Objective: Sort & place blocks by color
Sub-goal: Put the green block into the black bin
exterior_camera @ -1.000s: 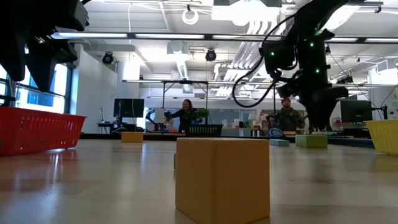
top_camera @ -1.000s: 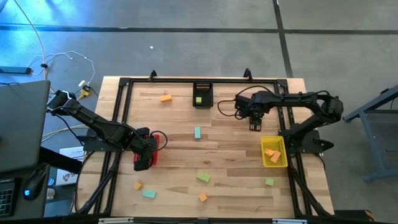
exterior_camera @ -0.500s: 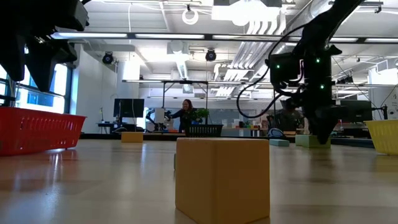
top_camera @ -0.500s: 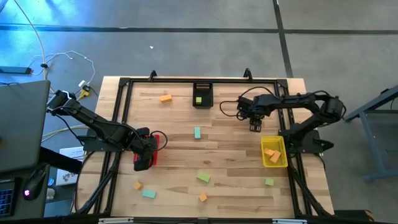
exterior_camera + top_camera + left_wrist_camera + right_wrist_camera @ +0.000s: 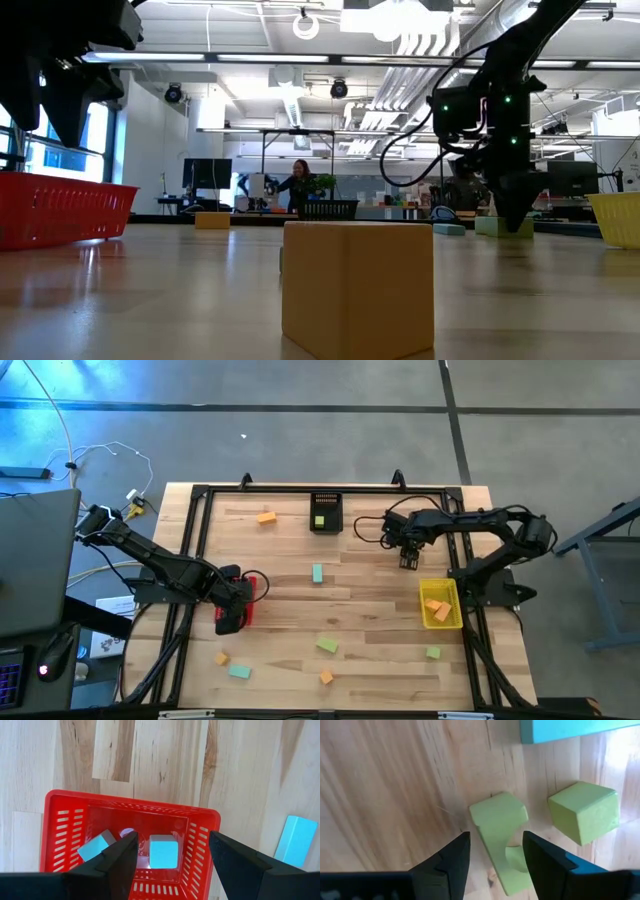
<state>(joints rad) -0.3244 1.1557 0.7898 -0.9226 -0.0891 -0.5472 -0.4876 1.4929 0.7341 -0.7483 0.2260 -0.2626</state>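
Note:
My right gripper (image 5: 410, 562) points down at the table's far right, open. Its fingers stand on either side of a lime green arched block (image 5: 497, 822) that lies on the wood. A green cube (image 5: 585, 812) and a teal block (image 5: 560, 730) lie close by. My left gripper (image 5: 172, 855) hangs open above the red bin (image 5: 60, 820), which holds two teal blocks (image 5: 164, 851). Other blocks lie loose on the table: orange (image 5: 266, 517), teal (image 5: 317, 573) and green (image 5: 327, 646).
A black bin (image 5: 325, 520) with a green block stands at the far middle. A yellow bin (image 5: 440, 618) with orange blocks sits near my right arm's base. More blocks lie along the near edge, among them an orange one (image 5: 358, 285). People are in the room beyond.
My right gripper has sunk toward the table and shifted slightly right, coming down over the green blocks. Its fingers kept the same gap. My left arm kept still.

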